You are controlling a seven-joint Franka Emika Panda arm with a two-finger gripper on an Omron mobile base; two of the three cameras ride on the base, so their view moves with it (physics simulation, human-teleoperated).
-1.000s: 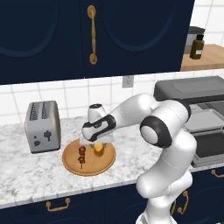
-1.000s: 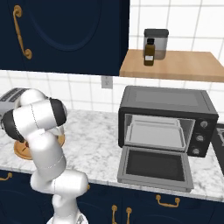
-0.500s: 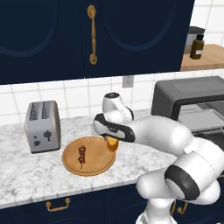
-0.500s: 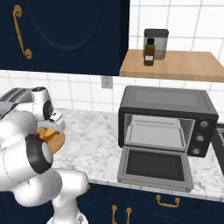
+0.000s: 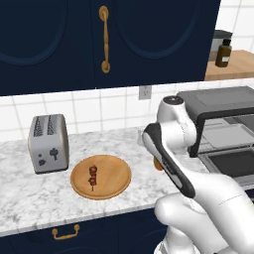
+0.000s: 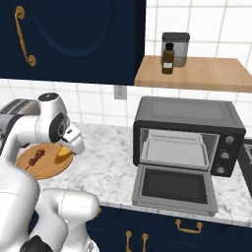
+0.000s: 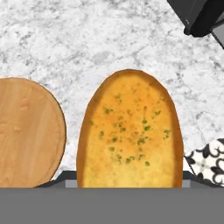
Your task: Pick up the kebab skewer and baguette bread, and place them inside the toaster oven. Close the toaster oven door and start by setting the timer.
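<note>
The golden baguette bread (image 7: pixel 130 131) hangs over the marble counter, and my gripper (image 6: pixel 64 150) is shut on it. It shows as an orange piece under the hand (image 6: pixel 61 155) and peeks out behind the forearm (image 5: pixel 158 164). The kebab skewer (image 5: pixel 93 175) (image 6: pixel 36 158) lies on the round wooden plate (image 5: pixel 115 179) (image 6: pixel 49 170), left of the gripper. The dark grey toaster oven (image 6: pixel 189 118) (image 5: pixel 223 101) stands to the right. Its door (image 6: pixel 173 187) (image 5: pixel 233 163) is dropped open, and a tray sits inside.
A silver two-slot toaster (image 5: pixel 48 144) stands left of the plate. A brown bottle (image 6: pixel 168 59) and a jar sit on the wooden shelf (image 6: pixel 202 74) above the oven. A dark oven corner (image 7: pixel 199 17) shows in the hand view.
The arm has lifted the baguette off the wooden plate and swung it right over the counter, toward the oven. The skewer has stayed on the plate.
</note>
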